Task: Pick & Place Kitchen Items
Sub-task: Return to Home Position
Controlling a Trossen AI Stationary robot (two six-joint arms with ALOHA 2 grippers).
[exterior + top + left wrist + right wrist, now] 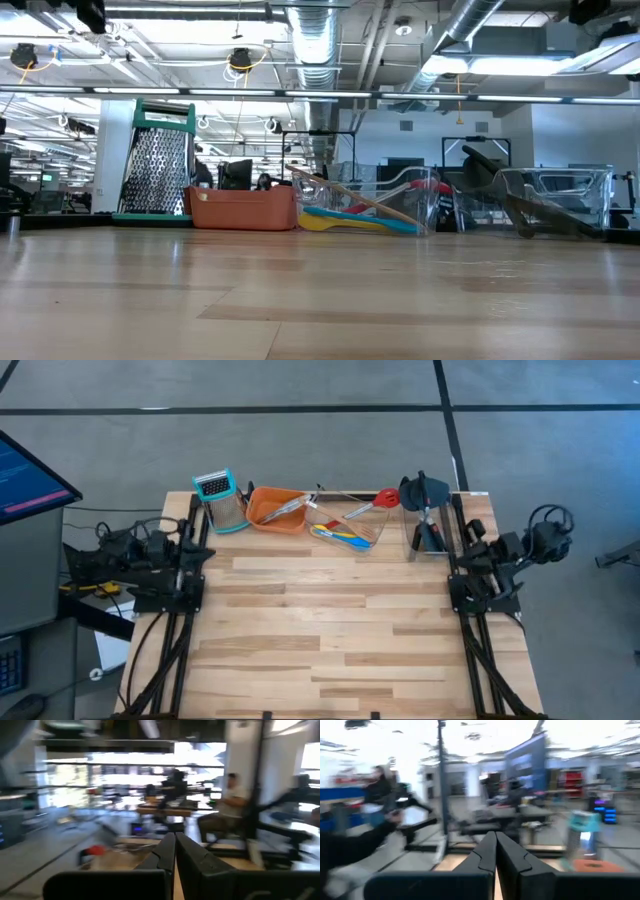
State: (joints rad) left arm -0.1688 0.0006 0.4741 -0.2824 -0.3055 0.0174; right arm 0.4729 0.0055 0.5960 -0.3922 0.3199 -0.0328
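Folded at mid-left of the high view, left gripper, fingers pressed together; at mid-right, right gripper, likewise closed. Farther back, top centre: red, blue and yellow spoons inside a clear bin; just right, black spatulas in a second clear bin.
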